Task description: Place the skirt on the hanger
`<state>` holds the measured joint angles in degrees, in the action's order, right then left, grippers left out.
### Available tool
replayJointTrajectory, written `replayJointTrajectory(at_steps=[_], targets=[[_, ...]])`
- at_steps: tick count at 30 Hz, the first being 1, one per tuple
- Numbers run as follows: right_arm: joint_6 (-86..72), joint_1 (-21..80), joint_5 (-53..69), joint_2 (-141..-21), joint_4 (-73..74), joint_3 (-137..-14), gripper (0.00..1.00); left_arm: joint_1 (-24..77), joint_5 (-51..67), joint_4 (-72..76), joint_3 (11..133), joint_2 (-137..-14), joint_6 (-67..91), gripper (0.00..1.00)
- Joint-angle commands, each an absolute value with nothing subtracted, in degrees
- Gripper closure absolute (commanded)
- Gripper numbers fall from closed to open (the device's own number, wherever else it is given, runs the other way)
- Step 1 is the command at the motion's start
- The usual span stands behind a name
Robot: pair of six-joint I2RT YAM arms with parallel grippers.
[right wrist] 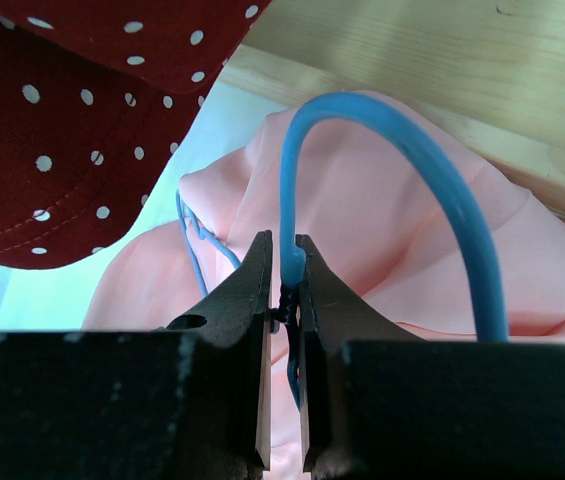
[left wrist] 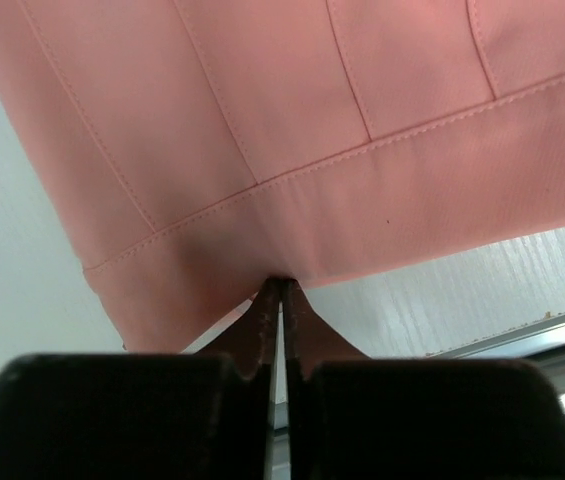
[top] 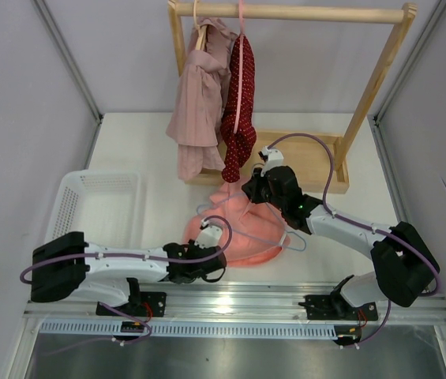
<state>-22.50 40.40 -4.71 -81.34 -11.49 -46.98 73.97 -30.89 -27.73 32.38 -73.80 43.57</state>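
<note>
1. The skirt (top: 242, 229) lies in a salmon-pink heap on the worktop (top: 144, 146), just in front of the wooden rack (top: 286, 13) and between the two arms.
2. The hanger (top: 295, 242) is a thin light-blue one. It sits in among the skirt's folds, with part of its frame poking out at the skirt's right edge.
3. The right gripper (right wrist: 282, 245) has its jaws clamped on the hanger's (right wrist: 432, 170) hook, low on one leg of the curve. The rest of the hook arches up and over to the right, above the pink cloth.
4. The left gripper (left wrist: 280, 285) is pressed fully closed. Its tips nip the stitched hem of the skirt (left wrist: 362, 120) at the near-left edge of the heap.
5. On the rack hang a mauve striped garment (top: 199, 103) and a dark red white-dotted garment (top: 240, 103). The dotted one dangles just above the right gripper (top: 256, 188).
6. A white basket (top: 96, 205) sits on the worktop to the left, beside the left arm.
</note>
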Motion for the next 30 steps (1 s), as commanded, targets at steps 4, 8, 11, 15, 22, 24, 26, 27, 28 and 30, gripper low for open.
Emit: replayJointTrajectory(at_steps=[4,8,11,15,22,24,26,27,28,30], targets=[[-21.5,40.6,-5.9,-80.1,-11.5,-48.4,1.0,72.2,-30.2,-29.4,35.1,-68.5,39.7,1.0],[-21.4,40.5,-6.2,-79.6,-10.7,-49.0,1.0,70.3,-24.7,-29.4,38.1,-63.5,35.8,1.0],[-21.7,40.3,-6.0,-79.1,-11.2,-49.2,1.0,67.2,-18.0,-27.5,38.6,-59.8,34.3,1.0],[-21.4,40.0,-5.4,-78.9,-10.4,-50.5,1.0,62.7,-10.7,-26.7,37.3,-55.1,33.7,1.0],[-21.3,39.8,-4.0,-78.7,-10.4,-51.2,1.0,53.8,-0.5,-24.3,35.0,-52.3,32.8,1.0],[-21.3,39.8,-4.4,-78.6,-10.3,-50.9,1.0,52.1,2.4,-23.0,34.2,-52.0,33.1,1.0],[-21.0,39.8,-4.3,-78.4,-10.1,-50.8,1.0,49.3,5.5,-20.8,32.4,-51.9,34.2,1.0],[-21.0,39.8,-4.3,-78.3,-10.2,-50.5,1.0,48.4,6.5,-20.0,31.9,-51.9,34.6,1.0],[-21.0,39.6,-4.1,-78.1,-10.2,-50.5,1.0,46.5,7.7,-17.8,31.6,-51.9,35.4,1.0],[-21.0,39.6,-4.0,-78.1,-10.2,-50.4,1.0,44.5,11.3,-15.3,29.1,-52.0,36.4,1.0]])
